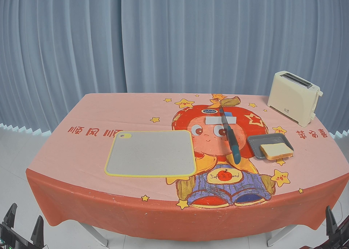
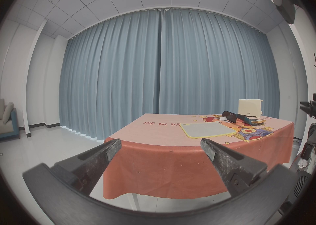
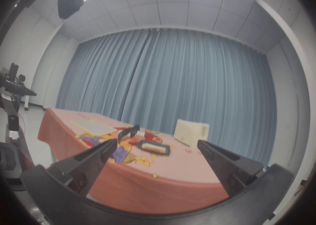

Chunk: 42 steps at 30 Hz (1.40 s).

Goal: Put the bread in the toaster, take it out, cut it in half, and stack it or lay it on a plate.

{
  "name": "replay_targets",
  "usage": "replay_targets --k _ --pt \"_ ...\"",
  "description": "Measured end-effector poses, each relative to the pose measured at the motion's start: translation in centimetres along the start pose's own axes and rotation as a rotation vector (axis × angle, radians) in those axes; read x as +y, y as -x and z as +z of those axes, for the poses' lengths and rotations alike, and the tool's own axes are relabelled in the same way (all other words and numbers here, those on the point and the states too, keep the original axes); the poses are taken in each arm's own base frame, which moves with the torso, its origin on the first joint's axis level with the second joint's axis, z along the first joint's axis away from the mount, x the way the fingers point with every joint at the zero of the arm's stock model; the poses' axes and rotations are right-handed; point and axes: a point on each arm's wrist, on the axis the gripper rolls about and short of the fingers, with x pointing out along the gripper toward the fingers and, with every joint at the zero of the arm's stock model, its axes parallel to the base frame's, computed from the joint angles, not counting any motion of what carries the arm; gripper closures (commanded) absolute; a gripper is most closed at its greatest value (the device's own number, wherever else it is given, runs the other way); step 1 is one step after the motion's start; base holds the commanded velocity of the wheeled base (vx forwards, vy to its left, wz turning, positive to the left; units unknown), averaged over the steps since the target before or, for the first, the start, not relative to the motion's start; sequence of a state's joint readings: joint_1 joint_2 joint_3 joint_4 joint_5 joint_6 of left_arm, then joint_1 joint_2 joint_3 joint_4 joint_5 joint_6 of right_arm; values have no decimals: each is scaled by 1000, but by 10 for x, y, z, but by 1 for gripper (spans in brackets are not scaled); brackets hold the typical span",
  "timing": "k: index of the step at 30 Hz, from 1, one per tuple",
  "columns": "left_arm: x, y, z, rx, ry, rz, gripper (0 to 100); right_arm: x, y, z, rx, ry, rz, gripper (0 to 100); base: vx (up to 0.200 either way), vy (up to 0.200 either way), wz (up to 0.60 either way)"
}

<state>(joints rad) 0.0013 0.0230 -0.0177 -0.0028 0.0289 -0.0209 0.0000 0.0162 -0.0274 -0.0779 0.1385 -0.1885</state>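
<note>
A slice of bread (image 1: 276,150) lies on a small dark grey plate (image 1: 256,141) at the table's right. The cream toaster (image 1: 294,97) stands at the far right corner, slot up. A knife with a teal handle (image 1: 230,136) rests across a small white block near the table's middle. A grey cutting board with a yellow rim (image 1: 152,153) lies left of it. My left gripper (image 2: 160,153) hangs open below and before the table's left front corner. My right gripper (image 3: 157,152) hangs open off the right front corner, with the bread (image 3: 153,147) and toaster (image 3: 191,132) beyond it.
The table wears a pink cartoon cloth (image 1: 109,115) that drapes over the front edge. Blue curtains close off the back. Bare cloth spreads behind the cutting board and along the left side.
</note>
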Motion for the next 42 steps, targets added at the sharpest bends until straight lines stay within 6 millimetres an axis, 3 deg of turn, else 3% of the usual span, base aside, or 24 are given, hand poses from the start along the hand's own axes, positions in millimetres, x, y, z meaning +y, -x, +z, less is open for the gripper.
replay_targets --k 6,10,20,29,35,42 --pt "0 0 0 0 0 0 0 3 4 -8 149 -24 55 0 0 0 0" --pt "0 0 0 0 0 0 0 3 6 -5 151 -34 93 0 0 0 0" --pt "0 0 0 0 0 0 0 -3 -4 23 194 -64 100 0 0 0 0" --pt "0 0 0 0 0 0 0 -14 -38 53 331 -91 94 0 0 0 0" --pt "0 0 0 0 0 0 0 -24 -75 68 357 -97 96 0 0 0 0" --pt "0 0 0 0 0 0 0 -21 -96 53 433 -102 172 0 0 0 0"
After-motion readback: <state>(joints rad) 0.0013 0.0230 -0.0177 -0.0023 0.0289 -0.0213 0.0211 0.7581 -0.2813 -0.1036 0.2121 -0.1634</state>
